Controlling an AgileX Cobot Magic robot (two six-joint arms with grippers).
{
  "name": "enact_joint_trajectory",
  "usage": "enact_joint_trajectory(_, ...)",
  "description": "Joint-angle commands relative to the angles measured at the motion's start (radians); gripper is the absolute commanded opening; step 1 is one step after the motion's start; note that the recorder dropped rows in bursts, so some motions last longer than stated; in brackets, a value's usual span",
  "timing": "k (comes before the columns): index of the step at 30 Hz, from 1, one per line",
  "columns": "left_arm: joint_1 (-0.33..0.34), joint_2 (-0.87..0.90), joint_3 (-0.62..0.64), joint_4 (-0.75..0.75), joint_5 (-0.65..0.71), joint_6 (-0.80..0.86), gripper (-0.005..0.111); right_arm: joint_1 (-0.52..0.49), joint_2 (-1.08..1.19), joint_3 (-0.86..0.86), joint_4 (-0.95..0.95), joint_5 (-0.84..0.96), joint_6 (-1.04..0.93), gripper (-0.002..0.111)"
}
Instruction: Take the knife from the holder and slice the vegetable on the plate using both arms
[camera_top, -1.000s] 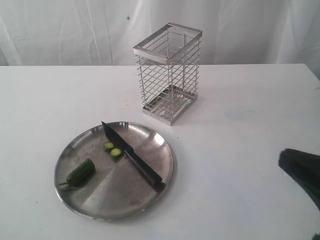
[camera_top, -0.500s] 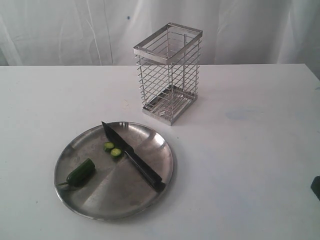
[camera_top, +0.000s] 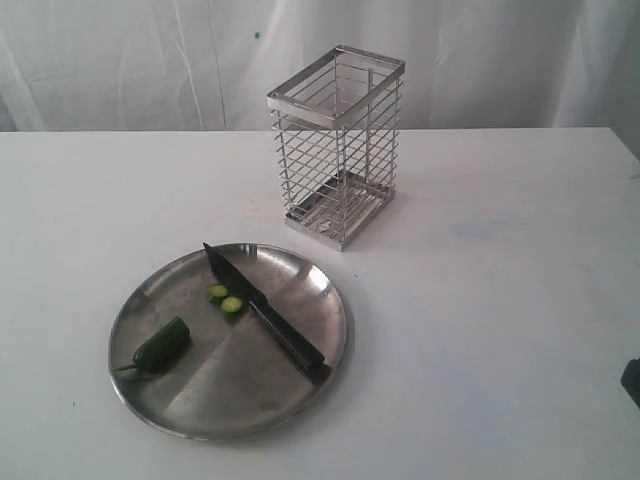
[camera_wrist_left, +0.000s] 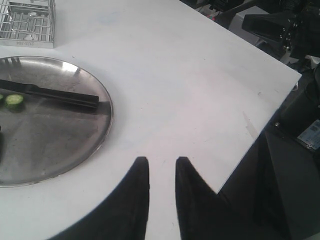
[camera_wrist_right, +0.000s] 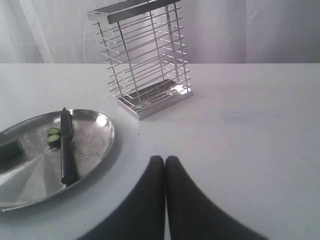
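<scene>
The left wrist view's edge cuts the holder (camera_wrist_left: 27, 30) to a corner and crops the plate (camera_wrist_left: 70, 150) and the knife (camera_wrist_left: 65, 96) blade. In the right wrist view only one end of the vegetable (camera_wrist_right: 10, 149) shows. A dark sliver (camera_top: 632, 382) at the exterior view's right edge is too little to identify.

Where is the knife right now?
In the exterior view the knife lies flat on the plate, front-left of the holder, its blade beside two cut slices.

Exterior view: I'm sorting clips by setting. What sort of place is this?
Probably a staged test bench, not a real kitchen: a plain white table, a white curtain behind it, and only a plate, knife and wire holder set out.
</scene>
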Motion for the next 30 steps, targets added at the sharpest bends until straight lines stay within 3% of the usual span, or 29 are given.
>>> enact_joint_trajectory(1,-0.004,-0.007,0.007,-0.017,0.005,0.003,0.025,-0.004,-0.007,0.005,0.002,0.000,-0.005,0.000)
enact_joint_trajectory(10,-0.004,-0.009,0.016,0.001,0.004,0.003,0.025,-0.004,-0.007,0.005,0.002,0.000,-0.005,0.000)
enact_joint_trajectory(14,-0.004,-0.079,0.103,0.200,-0.218,-0.138,0.023,-0.004,-0.007,0.005,0.002,0.000,-0.005,0.000)
enact_joint_trajectory(16,-0.004,-0.129,0.183,0.289,-0.335,-0.210,0.020,-0.087,-0.007,0.005,0.002,0.000,-0.005,0.000)
enact_joint_trajectory(19,-0.004,-0.160,0.323,0.453,-0.490,-0.401,0.019,-0.388,-0.007,0.005,0.002,0.000,-0.005,0.000)
enact_joint_trajectory(21,-0.004,-0.160,0.373,0.494,-0.530,-0.480,0.019,-0.458,-0.007,0.005,0.002,0.000,-0.005,0.000)
enact_joint_trajectory(27,-0.004,-0.160,0.438,0.494,-0.601,-0.523,0.018,-0.499,-0.007,0.005,0.002,0.000,-0.005,0.000)
enact_joint_trajectory(30,-0.004,-0.160,0.438,0.494,-0.619,-0.523,0.009,-0.499,-0.007,0.005,0.002,0.000,-0.005,0.000)
